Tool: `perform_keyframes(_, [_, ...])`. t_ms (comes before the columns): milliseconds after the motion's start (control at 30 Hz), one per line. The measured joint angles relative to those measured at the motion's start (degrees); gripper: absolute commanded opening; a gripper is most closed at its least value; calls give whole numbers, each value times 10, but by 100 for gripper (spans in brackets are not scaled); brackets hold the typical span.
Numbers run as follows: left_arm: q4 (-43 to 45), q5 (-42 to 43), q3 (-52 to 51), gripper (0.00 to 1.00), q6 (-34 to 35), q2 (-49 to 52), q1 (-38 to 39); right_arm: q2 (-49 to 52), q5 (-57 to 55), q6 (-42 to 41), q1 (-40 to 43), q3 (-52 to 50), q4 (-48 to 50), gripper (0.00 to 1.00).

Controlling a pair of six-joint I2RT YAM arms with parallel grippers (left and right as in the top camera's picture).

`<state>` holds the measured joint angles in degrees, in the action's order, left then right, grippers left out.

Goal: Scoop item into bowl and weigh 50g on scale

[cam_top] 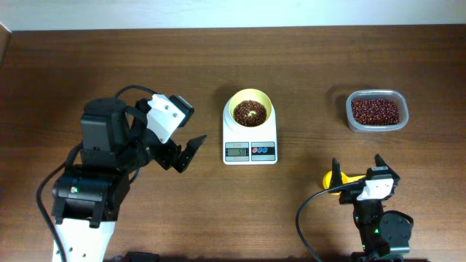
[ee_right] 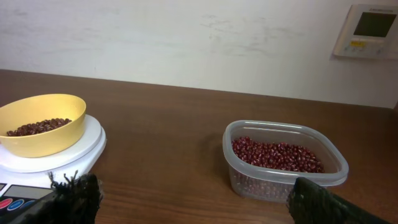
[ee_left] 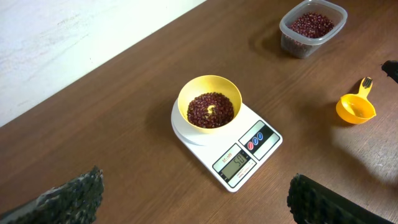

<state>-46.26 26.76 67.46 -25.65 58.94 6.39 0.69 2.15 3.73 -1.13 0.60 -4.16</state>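
The pale yellow bowl point(cam_top: 234, 106) stands on the white scale point(cam_top: 250, 151) at mid-table, with a shallow heap of red-brown beans point(cam_top: 249, 111) inside. My left gripper point(cam_top: 186, 151) is open, left of the scale and apart from it. In the left wrist view the bowl point(ee_left: 184, 94), its beans point(ee_left: 210, 109) and the scale point(ee_left: 261, 140) lie beyond the open gripper point(ee_left: 196, 186). My right gripper point(cam_top: 357, 161) is open near the front right. Its view shows the bowl point(ee_right: 43, 142), the scale point(ee_right: 78, 152) and nothing between the fingers point(ee_right: 78, 196).
A clear plastic tub point(cam_top: 376, 125) of beans sits at the back right, also seen as the tub point(ee_right: 283, 183) and the tub point(ee_left: 311, 38). A yellow long-handled scoop point(cam_top: 333, 180) lies on the table beside the right gripper; the left wrist view shows the scoop point(ee_left: 356, 109).
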Motion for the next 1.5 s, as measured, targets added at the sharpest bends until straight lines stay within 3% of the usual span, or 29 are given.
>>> perform_keyframes(600, [-3,0,0,99,0,-9,0,0,0,0,0,0,0,99])
perform_keyframes(900, [-83,-3,-9,99,2,-53,29,0,0,0,0,0,0,99])
perform_keyframes(1000, [-52,-2,-95,99,4,-160,50,-1,0,0,0,0,0,99])
perform_keyframes(1100, [62,-28,-246,99,88,-320,13,0,0,0,0,0,0,99])
perform_keyframes(1233, [121,-47,-395,99,160,-490,-26,-1,0,0,0,0,0,99])
perform_keyframes(1333, [186,-69,-479,99,195,-574,-32,-1,0,0,0,0,0,99])
perform_keyframes(1500, [301,-107,-559,99,226,-581,-32,-1,0,0,0,0,0,99])
